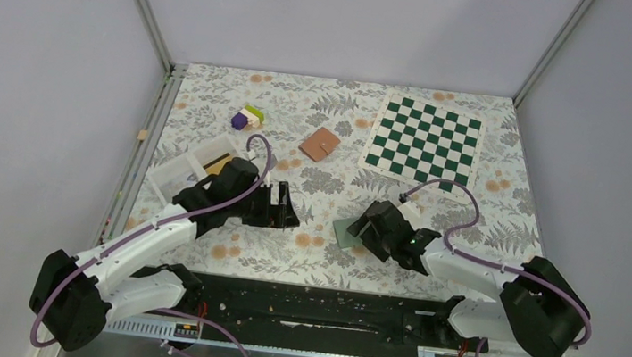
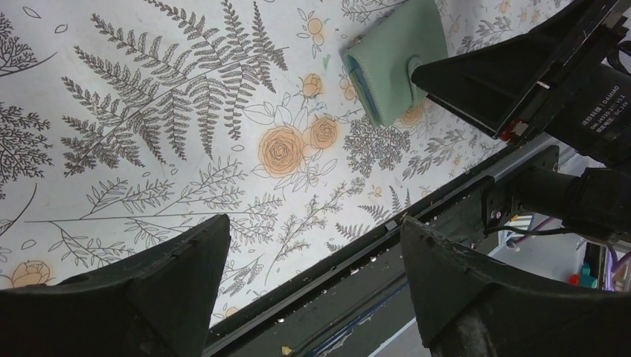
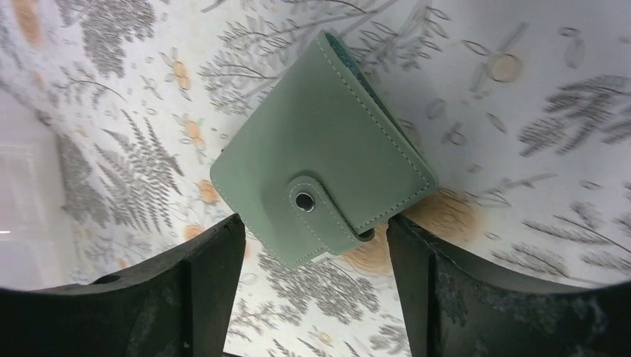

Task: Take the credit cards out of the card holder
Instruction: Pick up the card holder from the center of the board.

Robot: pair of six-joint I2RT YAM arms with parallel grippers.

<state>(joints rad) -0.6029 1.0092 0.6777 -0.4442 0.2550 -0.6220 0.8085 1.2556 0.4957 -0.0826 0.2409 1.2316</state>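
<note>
A pale green card holder (image 3: 320, 156) lies flat on the floral tablecloth, shut, with its snap strap (image 3: 316, 208) fastened. No credit cards show; they are hidden or out of view. My right gripper (image 3: 314, 219) is open and hovers just above the holder, with the strap end between its fingers. In the top view the holder (image 1: 342, 231) peeks out left of the right gripper (image 1: 367, 227). My left gripper (image 1: 284, 206) is open and empty, to the left of the holder. The left wrist view shows the left gripper (image 2: 314, 223), the holder (image 2: 387, 63) and the right gripper's fingers (image 2: 506, 74) over it.
A green and white chessboard mat (image 1: 425, 139) lies at the back right. A small brown wallet (image 1: 320, 144) lies at the back centre, with purple and yellow blocks (image 1: 247, 118) left of it. A white tray (image 1: 193, 164) stands behind the left arm. A black rail (image 1: 325, 305) lines the near edge.
</note>
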